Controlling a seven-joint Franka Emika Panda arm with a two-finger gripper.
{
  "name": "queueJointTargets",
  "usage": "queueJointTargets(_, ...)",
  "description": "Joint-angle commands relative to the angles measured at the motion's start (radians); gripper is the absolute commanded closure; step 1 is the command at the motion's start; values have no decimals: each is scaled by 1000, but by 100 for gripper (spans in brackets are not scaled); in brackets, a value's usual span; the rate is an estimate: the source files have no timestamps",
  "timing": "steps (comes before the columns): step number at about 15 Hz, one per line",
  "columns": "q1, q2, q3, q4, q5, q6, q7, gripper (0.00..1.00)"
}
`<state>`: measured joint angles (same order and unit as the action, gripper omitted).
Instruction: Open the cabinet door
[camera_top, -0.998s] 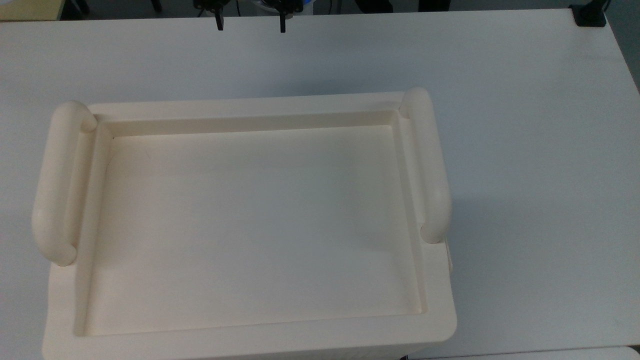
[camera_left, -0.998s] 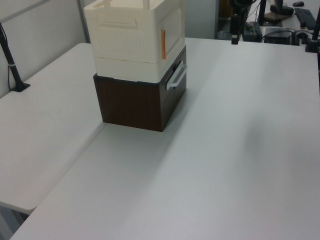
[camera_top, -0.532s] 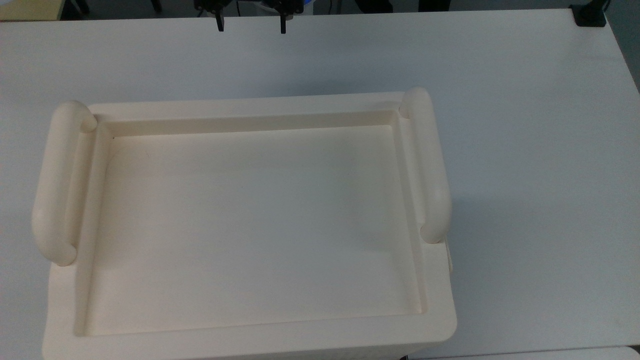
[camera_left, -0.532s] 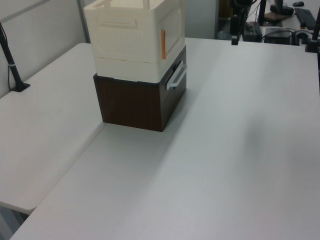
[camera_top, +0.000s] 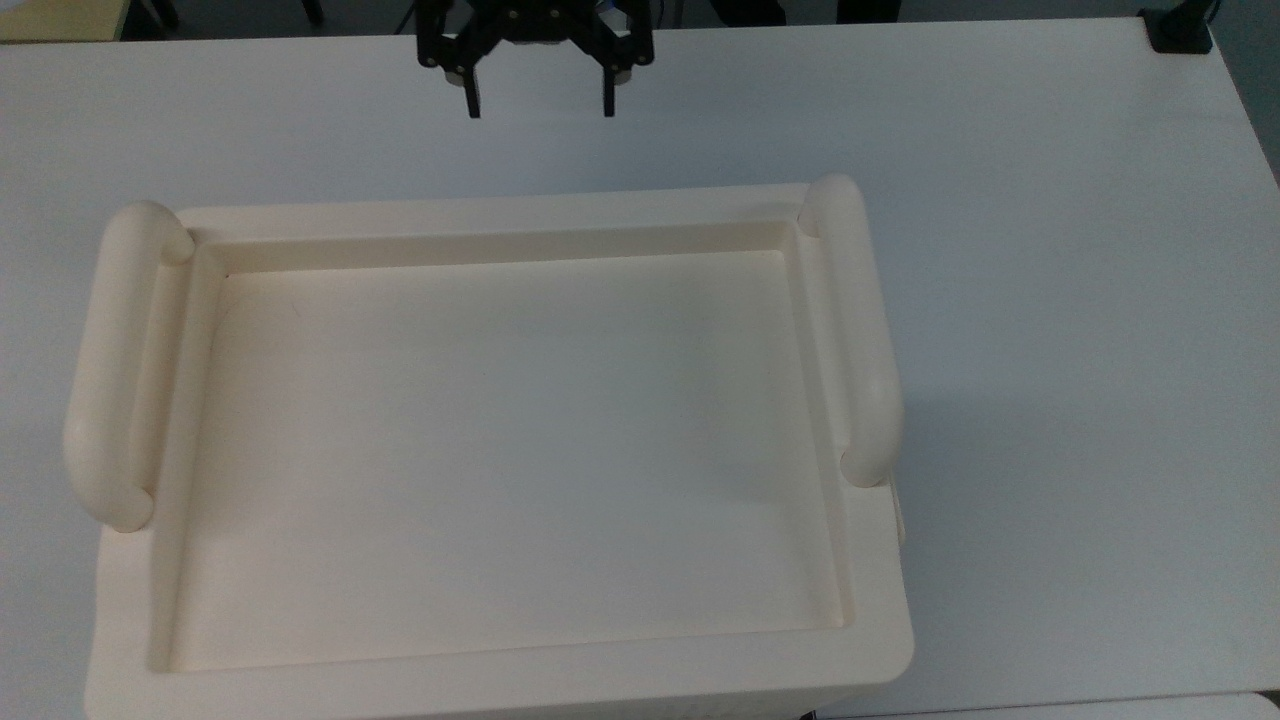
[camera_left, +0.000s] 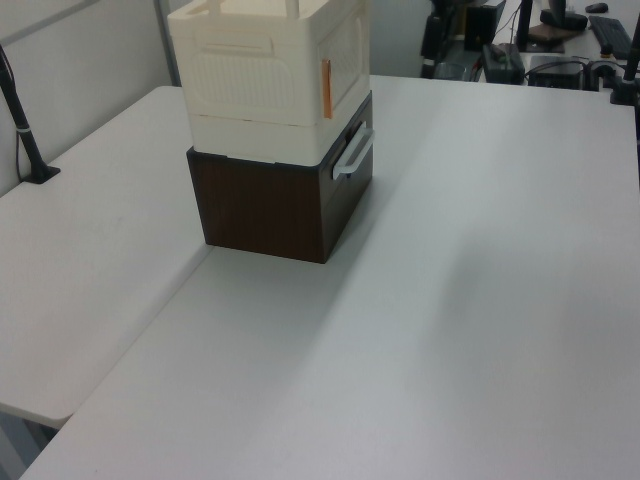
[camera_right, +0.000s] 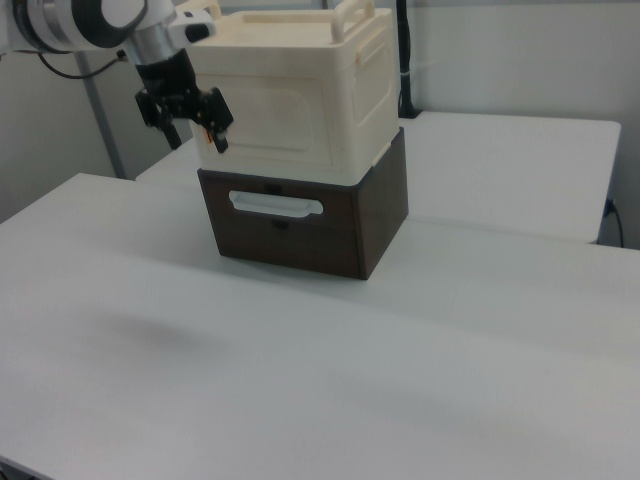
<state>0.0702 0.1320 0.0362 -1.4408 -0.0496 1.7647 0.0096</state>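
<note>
The cabinet (camera_top: 500, 450) is a cream box with a recessed top and two rounded tubular handles (camera_top: 860, 330), seen from above in the top view. Its door (camera_right: 285, 120) is the cream front panel with a rounded recess in the right view. It lies flush with the box. The left view shows that face (camera_left: 345, 55) with an orange tag at one edge. My gripper (camera_top: 540, 108) hangs open beyond the cabinet's far edge in the top view, apart from it. In the right view the gripper (camera_right: 185, 128) is level with the door, at its left edge.
The cabinet stands on a dark brown drawer unit (camera_right: 300, 235) with a white bar handle (camera_right: 275, 205). Both rest on a white table (camera_top: 1050, 300) with open surface to the top view's right. A black clamp (camera_top: 1178, 30) sits at the table's far right corner.
My gripper has come toward the cabinet, lower in the top view, with more of its body showing. Its fingers stay spread. The cabinet has not moved.
</note>
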Motion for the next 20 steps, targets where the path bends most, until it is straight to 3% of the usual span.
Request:
queueJointTargets(1, 62, 52, -1, 31, -21, 178, 35, 0)
queueJointTargets(7, 71, 86, -1, 30, -23, 452, 115, 0)
queueJointTargets(12, 108, 101, 1, 28, -98, 467, 121, 0)
queueJointTargets(20, 122, 143, 1, 30, -145, 539, 145, 28)
